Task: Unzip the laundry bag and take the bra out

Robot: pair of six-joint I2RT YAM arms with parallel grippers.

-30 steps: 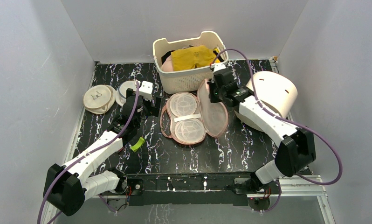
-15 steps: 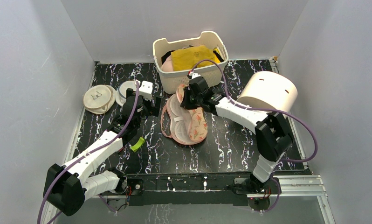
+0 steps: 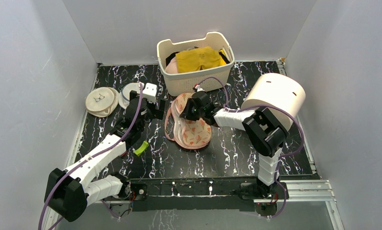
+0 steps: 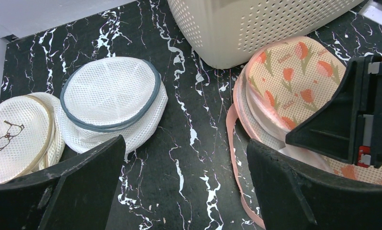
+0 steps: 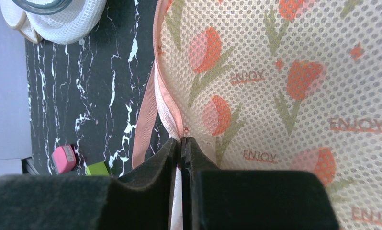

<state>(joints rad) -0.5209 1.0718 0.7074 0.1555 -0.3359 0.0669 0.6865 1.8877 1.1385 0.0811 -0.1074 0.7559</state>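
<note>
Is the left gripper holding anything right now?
No, the left gripper is open, its fingers wide apart with only bare table between them.

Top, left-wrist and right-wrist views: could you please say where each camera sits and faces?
Top: above and behind the robot, looking down on the table; both arms show.
Left wrist: low over the table, facing basket, discs and bag; open left claw shows.
Right wrist: close against the bag; right claw shut on its edging.
Both wrist views share the bag.
</note>
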